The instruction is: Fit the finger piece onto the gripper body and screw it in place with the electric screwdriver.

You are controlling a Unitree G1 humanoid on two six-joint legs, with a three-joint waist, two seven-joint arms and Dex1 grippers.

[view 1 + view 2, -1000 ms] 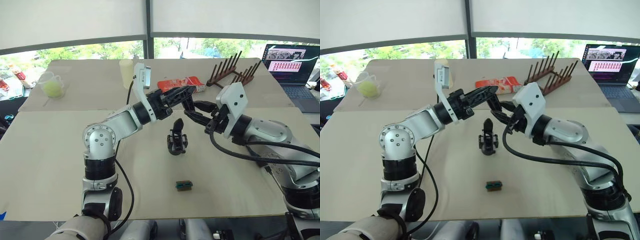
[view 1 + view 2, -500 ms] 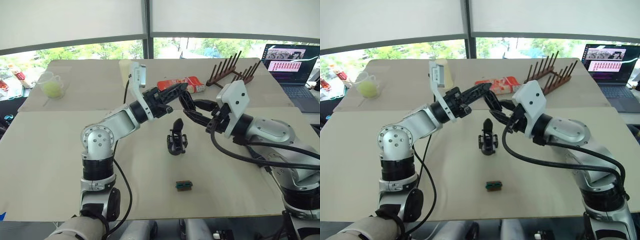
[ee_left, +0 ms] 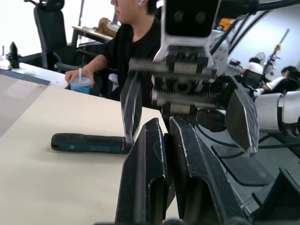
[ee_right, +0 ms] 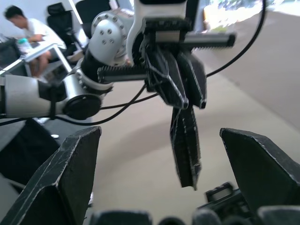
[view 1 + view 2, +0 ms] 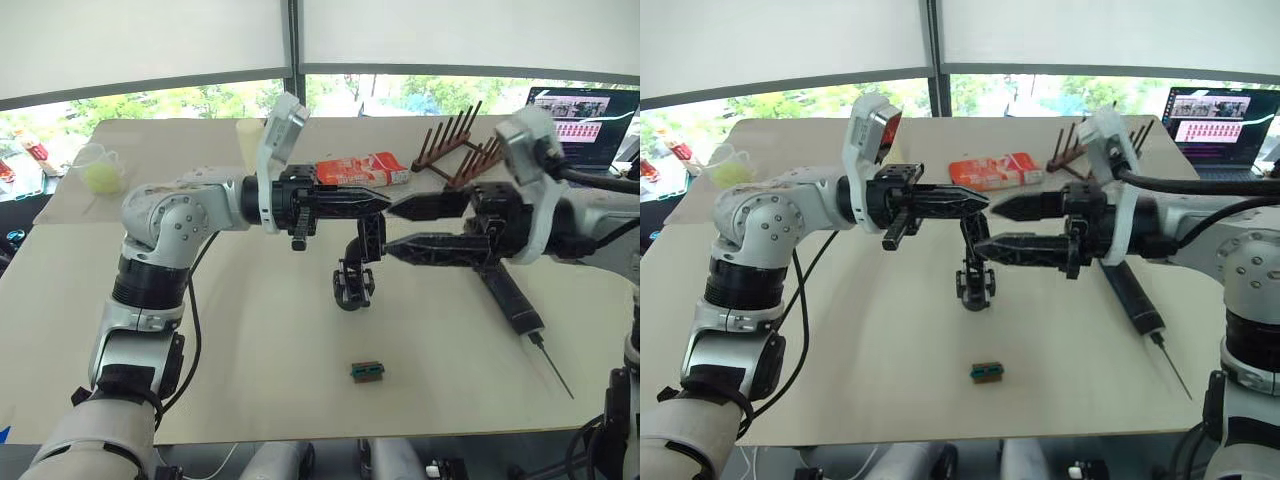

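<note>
Stage of assembly, read from the robot's left to its right. The left gripper [image 5: 378,200] was raised above the table [image 5: 100,330], its two fingers pressed together on the upper end of the finger piece [image 5: 365,240], which hung down from the fingertips. In the right wrist view the piece [image 4: 185,150] dangled, blunt end downward, from those clamped fingers. Directly beneath it, the gripper body [image 5: 352,285] stood on its round base near the table's middle; whether the piece's lower end touched the body could not be told from the head views. Nearer the table's front edge lay a small green-and-black block [image 5: 368,371], untouched. Facing the left gripper, the right gripper [image 5: 392,228] was held level, its fingers spread well apart, one above the other, and holding nothing; their tips flanked the hanging piece. Further right, the electric screwdriver [image 5: 510,296] lay flat on the table with its thin bit toward the front edge, well apart from both grippers. Behind, an orange packet [image 5: 360,168] and a wooden rack [image 5: 462,145] stood at the far side, with a laptop [image 5: 590,130] at the far right corner.

Judged state of progress: the finger piece had been picked up and brought over the gripper body, but seating was not evidently complete. Fitting, taking up the screwdriver, and driving the screw all appeared to remain.
</note>
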